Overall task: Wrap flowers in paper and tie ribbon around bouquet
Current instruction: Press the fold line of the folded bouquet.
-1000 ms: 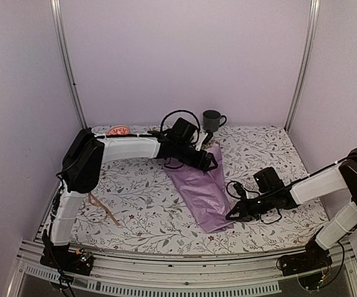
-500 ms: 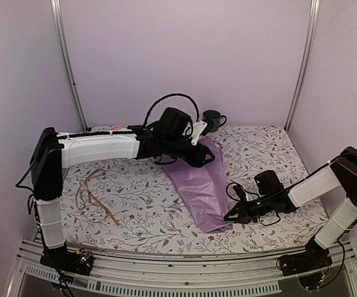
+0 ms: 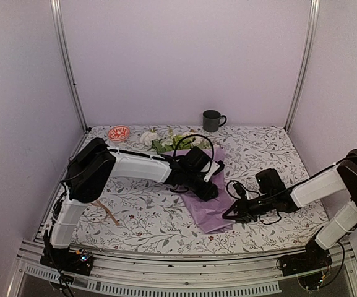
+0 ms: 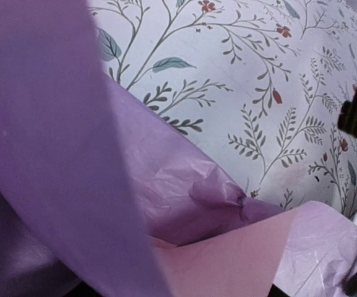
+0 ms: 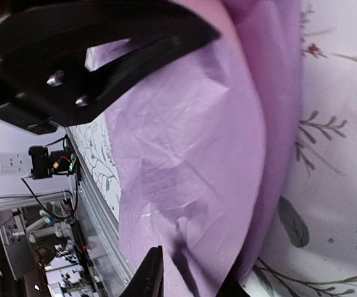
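The lilac paper (image 3: 210,207) lies on the printed cloth, folded lengthwise into a long strip. My left gripper (image 3: 207,187) rests low on the strip's middle. In the left wrist view, folds of paper (image 4: 184,192) cover its fingers, so its state is hidden. My right gripper (image 3: 227,215) is at the paper's right edge. Its dark fingertips (image 5: 153,275) stand a little apart with the paper (image 5: 184,142) in the gap. The flowers (image 3: 166,140) lie on the cloth at the back, behind the left arm. A short piece of the ribbon (image 3: 108,215) shows at the left.
A dark mug (image 3: 212,119) stands at the back wall. A small red dish (image 3: 118,132) sits at the back left. A black part of the left arm (image 5: 85,62) looms close above the paper in the right wrist view. Metal frame posts stand at both back corners.
My left arm has swung from the back near the mug forward and down onto the paper's middle, uncovering the flowers. My right gripper's jaws have parted a little.
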`<action>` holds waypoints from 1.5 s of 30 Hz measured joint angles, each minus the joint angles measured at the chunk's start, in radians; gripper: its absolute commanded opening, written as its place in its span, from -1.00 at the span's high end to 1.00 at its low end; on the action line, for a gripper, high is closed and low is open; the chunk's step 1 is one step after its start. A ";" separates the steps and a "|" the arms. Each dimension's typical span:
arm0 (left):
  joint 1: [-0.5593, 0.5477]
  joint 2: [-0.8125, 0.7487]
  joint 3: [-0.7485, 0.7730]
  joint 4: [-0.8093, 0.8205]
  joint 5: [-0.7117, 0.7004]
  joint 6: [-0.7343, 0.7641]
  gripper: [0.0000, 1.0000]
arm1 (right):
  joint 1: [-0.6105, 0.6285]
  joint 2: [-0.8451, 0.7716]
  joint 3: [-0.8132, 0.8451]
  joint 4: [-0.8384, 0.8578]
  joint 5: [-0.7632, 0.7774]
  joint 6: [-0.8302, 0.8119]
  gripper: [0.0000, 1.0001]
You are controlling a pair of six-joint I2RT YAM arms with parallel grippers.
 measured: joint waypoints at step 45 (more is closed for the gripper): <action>-0.022 -0.007 -0.019 -0.009 0.000 0.146 -0.16 | -0.198 0.358 0.839 -0.586 0.112 -0.502 0.81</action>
